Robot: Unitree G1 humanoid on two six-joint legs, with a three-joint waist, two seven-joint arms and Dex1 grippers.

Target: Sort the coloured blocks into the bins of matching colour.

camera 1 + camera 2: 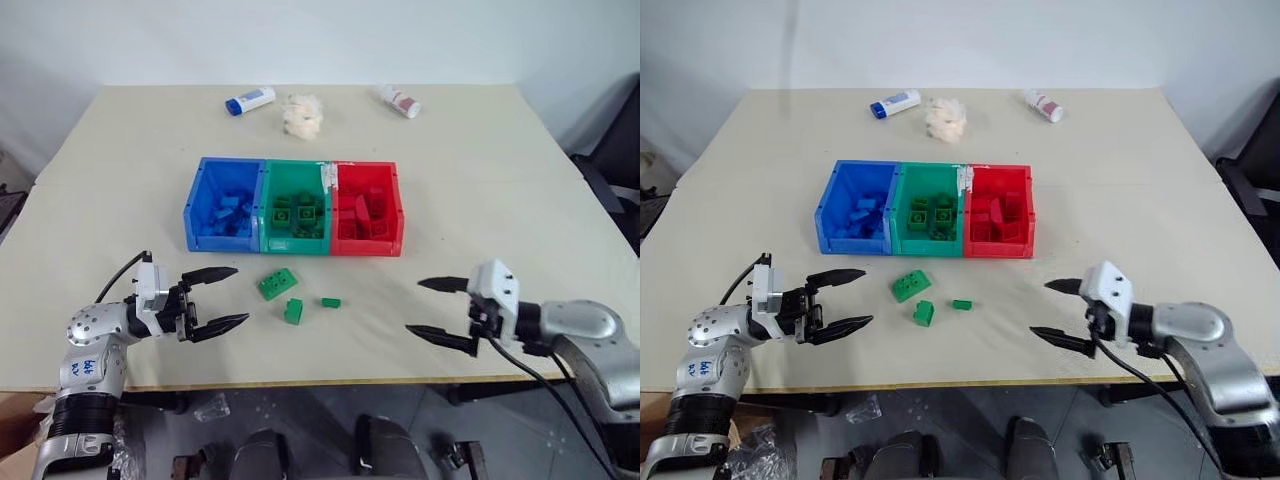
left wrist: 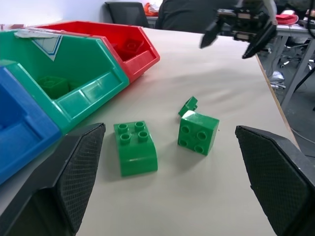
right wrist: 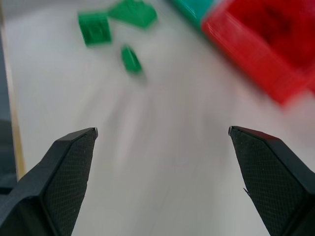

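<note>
Three green blocks lie loose on the table in front of the bins: a larger sloped one (image 1: 277,283), a squarish one (image 1: 293,311) and a tiny one (image 1: 331,302). The blue bin (image 1: 199,200), green bin (image 1: 266,206) and red bin (image 1: 397,206) stand joined in a row, each with bricks of its own colour inside. My left gripper (image 1: 224,297) is open at the front left, pointing toward the loose blocks, a short way from them. My right gripper (image 1: 430,308) is open at the front right, empty, well apart from the tiny block.
At the table's far side lie a white tube with a blue cap (image 1: 249,101), a crumpled pale wad (image 1: 302,114) and a white tube with a red label (image 1: 401,100). The table's front edge (image 1: 320,381) runs just below both grippers.
</note>
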